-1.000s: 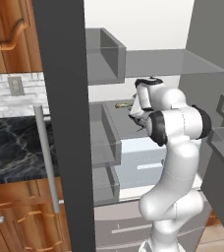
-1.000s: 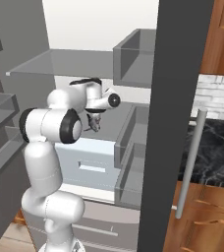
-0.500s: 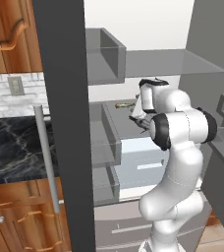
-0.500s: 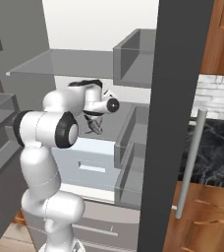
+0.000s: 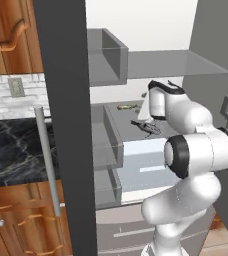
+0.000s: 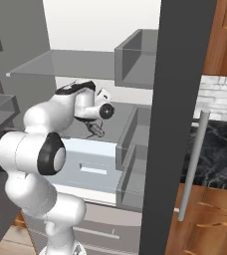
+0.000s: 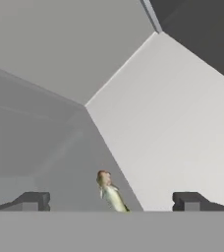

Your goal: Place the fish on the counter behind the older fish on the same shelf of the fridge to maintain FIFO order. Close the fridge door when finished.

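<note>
Fridge (image 5: 66, 125): tall, grey steel, matt; I see both doors swung open, dark flat edges toward me, a round steel bar handle on the near door.

Shelf (image 5: 121, 120): flat, plain grey, wide, set just above the pale blue-white drawers (image 5: 146, 167). A clear glass shelf (image 6: 60, 62) sits higher up, with boxy grey bins beside it.

Fish, first (image 5: 127, 106): small and slender, greenish with tan tints, lying flat near the back of the shelf, to the left of my arm in the left base view.

Fish, second (image 7: 110, 192): pale belly, orange-tan head, thin body; it lies on the grey shelf close to the white back wall, between the two fingertips in the hand view. I cannot tell whether it is the same fish as the first.

Hand (image 7: 111, 201): dark blocky fingertips (image 7: 33, 200) spread wide, holding nothing, low over the shelf inside the fridge; also seen at (image 6: 96, 130).

Surface (image 5: 13, 150): glossy black marble, thin white veins, wooden cabinet fronts below, well apart from the hand.
</note>
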Available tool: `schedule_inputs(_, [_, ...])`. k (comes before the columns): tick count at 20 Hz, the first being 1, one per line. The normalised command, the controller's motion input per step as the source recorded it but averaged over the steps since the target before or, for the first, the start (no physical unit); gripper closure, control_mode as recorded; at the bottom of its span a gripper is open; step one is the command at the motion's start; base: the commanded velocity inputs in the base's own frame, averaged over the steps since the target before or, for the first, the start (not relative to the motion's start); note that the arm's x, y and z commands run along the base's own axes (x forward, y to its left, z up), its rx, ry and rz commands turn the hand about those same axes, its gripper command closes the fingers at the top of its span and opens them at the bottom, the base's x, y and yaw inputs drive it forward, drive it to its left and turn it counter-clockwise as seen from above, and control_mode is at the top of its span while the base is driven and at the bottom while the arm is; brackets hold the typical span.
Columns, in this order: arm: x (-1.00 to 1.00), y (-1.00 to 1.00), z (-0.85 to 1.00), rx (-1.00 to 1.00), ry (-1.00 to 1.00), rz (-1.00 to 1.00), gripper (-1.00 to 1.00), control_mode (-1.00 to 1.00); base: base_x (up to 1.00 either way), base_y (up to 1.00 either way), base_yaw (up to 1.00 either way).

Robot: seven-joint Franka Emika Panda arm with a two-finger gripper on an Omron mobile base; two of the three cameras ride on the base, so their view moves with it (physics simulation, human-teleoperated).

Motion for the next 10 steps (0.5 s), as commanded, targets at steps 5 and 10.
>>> schedule_inputs(5, [-0.75,0.22,0.49,-0.01,-0.04,-0.05,-1.00,-1.00,0.00,0.00,0.00])
schedule_inputs(10, [-1.00,0.27,0.06,0.00,0.00,-0.11,-1.00,-1.00,0.00,0.00,0.00])
